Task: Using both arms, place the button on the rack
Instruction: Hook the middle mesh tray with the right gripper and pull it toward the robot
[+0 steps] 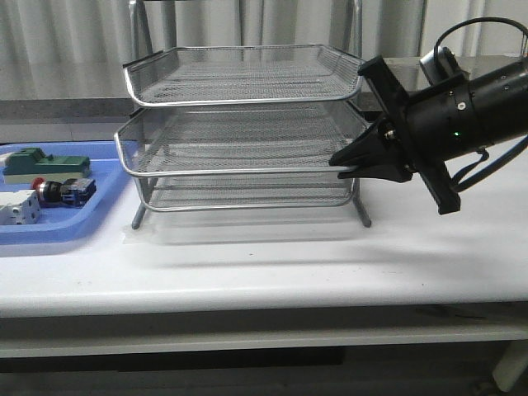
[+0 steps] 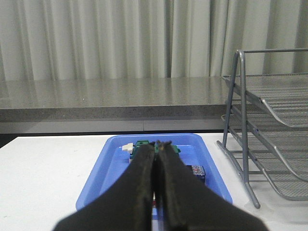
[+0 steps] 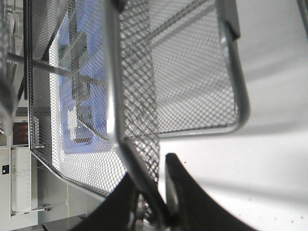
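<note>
The button (image 1: pixel 51 190), with its red head and black body, lies in the blue tray (image 1: pixel 49 228) at the left. The silver wire rack (image 1: pixel 247 107) stands mid-table. My right gripper (image 1: pixel 342 162) is shut on the front right corner of the rack's middle tier rim. In the right wrist view the rim (image 3: pixel 113 96) runs between the fingers (image 3: pixel 174 166). My left gripper (image 2: pixel 158 144) is shut and empty, out of the front view, held level in front of the blue tray (image 2: pixel 115 163). It hides most of the button; only its blue rear (image 2: pixel 196 171) shows.
A green-and-cream block (image 1: pixel 45 163) and a white boxy part (image 1: pixel 18 209) share the tray with the button. The rack's side frame (image 2: pixel 243 120) stands just right of the tray. A grey ledge and curtain run behind the table.
</note>
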`<action>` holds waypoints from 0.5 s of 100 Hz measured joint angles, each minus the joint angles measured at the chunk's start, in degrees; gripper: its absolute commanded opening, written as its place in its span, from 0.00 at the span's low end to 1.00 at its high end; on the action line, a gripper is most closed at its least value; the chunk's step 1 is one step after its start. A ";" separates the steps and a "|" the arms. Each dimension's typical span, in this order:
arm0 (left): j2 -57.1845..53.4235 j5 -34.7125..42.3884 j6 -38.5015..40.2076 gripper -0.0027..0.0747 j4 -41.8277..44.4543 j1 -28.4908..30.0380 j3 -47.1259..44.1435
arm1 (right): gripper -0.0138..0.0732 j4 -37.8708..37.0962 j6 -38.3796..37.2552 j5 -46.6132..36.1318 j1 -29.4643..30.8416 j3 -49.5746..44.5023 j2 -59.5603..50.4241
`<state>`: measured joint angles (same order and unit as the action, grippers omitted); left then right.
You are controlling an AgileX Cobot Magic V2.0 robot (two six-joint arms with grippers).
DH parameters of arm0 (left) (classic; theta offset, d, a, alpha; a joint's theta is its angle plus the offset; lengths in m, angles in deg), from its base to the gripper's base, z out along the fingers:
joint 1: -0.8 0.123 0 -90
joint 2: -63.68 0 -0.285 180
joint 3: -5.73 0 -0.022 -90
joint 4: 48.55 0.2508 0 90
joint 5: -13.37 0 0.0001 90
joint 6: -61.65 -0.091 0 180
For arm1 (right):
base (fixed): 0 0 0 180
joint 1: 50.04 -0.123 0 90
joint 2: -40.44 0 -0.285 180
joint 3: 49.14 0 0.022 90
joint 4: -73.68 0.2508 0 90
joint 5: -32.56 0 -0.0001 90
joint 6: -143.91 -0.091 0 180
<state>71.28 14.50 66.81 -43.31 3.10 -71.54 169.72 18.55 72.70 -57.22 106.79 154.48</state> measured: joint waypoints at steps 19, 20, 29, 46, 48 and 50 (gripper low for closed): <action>0.00 0.00 0.00 0.01 0.00 0.00 0.00 | 0.18 -0.74 1.12 0.27 0.00 -5.54 -5.00; 0.00 0.00 0.00 0.01 0.00 0.00 0.00 | 0.18 -0.74 1.24 0.26 0.00 -5.96 -5.17; 0.00 0.00 0.00 0.01 0.00 0.00 0.00 | 0.18 -1.39 1.47 0.26 0.00 -8.45 -7.63; 0.00 0.00 0.00 0.01 0.00 0.00 0.00 | 0.18 -2.10 1.71 0.06 0.00 -13.52 -11.95; 0.00 0.00 0.00 0.01 0.00 0.00 0.00 | 0.18 -2.11 1.69 0.06 0.00 -14.10 -12.46; 0.00 0.00 0.00 0.01 0.00 0.00 0.00 | 0.18 -2.11 1.69 0.06 0.00 -14.48 -12.95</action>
<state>71.28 14.50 66.81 -43.31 3.10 -71.54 167.61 20.24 72.75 -57.22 92.32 141.53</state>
